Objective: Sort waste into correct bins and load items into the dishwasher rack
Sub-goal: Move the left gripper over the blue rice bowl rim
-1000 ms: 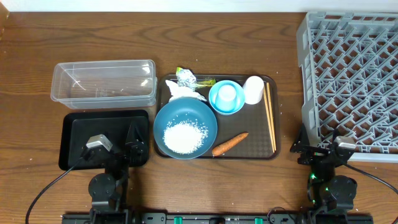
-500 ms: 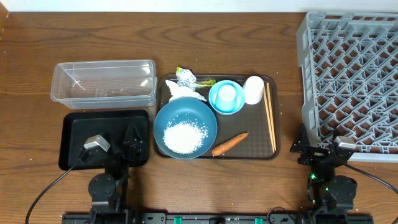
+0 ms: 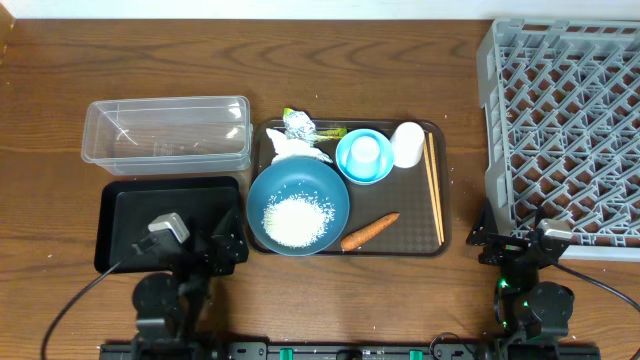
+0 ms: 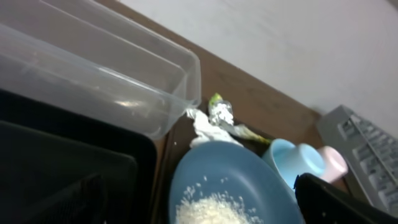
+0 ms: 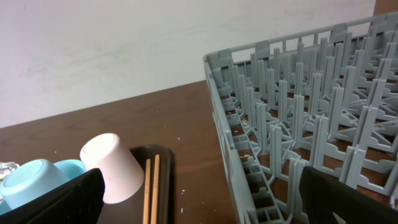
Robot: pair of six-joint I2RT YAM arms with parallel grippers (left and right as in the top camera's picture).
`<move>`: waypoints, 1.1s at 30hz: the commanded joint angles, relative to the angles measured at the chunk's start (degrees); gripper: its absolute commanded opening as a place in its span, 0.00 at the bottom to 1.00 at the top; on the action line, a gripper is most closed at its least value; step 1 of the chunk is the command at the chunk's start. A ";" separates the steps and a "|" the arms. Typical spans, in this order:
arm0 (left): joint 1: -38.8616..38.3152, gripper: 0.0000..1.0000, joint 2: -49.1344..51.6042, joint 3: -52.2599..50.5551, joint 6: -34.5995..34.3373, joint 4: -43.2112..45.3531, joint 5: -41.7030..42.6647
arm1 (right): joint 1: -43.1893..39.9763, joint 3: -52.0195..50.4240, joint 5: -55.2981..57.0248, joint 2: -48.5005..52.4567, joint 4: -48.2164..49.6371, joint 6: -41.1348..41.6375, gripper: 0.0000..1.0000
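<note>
On the brown tray sit the big dark-blue bowl (image 3: 298, 185) holding rice (image 3: 297, 220), a carrot piece (image 3: 370, 231), white tissue (image 3: 290, 150), foil wrapper (image 3: 300, 125), a light-blue bowl (image 3: 350, 168) with a pale-blue cup (image 3: 366, 150) in it, a white cup (image 3: 408, 143) and chopsticks (image 3: 434, 190). My left gripper (image 3: 225, 245) stands open over the black tray's (image 3: 120, 215) right end, facing the bowl (image 4: 249, 180) and rice (image 4: 214, 208). My right gripper (image 3: 512, 243) stands open beside the grey rack (image 3: 565, 120), empty; cup (image 5: 115, 167) and chopsticks (image 5: 151, 190) lie ahead.
The clear tub (image 3: 165, 133) stands behind the black tray, left of the brown serving tray (image 3: 443, 236). The rack's near wall (image 5: 236, 155) rises just right of my right gripper. Bare wooden table (image 3: 300, 60) stretches along the back.
My left arm has swung to the right, toward the dark-blue bowl. The right arm and all objects stay where they were.
</note>
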 commanded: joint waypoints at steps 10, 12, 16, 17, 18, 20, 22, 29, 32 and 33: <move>-0.17 0.99 30.88 35.89 6.16 -22.21 1.55 | 0.90 -0.07 0.20 -0.24 -0.28 -0.76 0.99; -0.20 0.99 37.11 42.45 6.64 -27.30 1.55 | 0.90 -0.07 0.20 -0.26 -0.28 -0.76 0.99; -1.70 0.99 48.72 55.47 8.59 -36.09 0.57 | 0.90 -0.07 0.20 -0.26 -0.28 -0.76 0.99; -2.49 0.99 51.32 58.36 8.74 -37.68 -0.35 | 0.92 -0.07 0.20 -0.24 -0.28 -0.76 0.99; -3.67 0.99 54.25 61.46 8.76 -39.30 -1.90 | 0.90 -0.07 0.20 -0.24 -0.28 -0.76 0.99; -6.14 0.99 59.08 66.07 8.87 -41.38 -5.38 | 0.90 -0.07 0.20 -0.26 -0.28 -0.76 0.99; -9.22 0.99 64.13 69.96 8.92 -42.66 -8.50 | 0.92 -0.07 0.20 -0.26 -0.28 -0.76 0.99; -14.86 0.99 74.71 71.60 8.90 -34.62 -9.25 | 0.90 -0.07 0.20 -0.24 -0.28 -0.76 0.99; -14.91 0.99 78.12 71.60 8.72 -31.32 -9.20 | 0.90 -0.07 0.20 -0.24 -0.28 -0.76 0.99; -14.91 0.99 79.03 71.60 8.07 -30.38 -9.18 | 0.92 -0.07 0.20 -0.24 -0.28 -0.76 0.99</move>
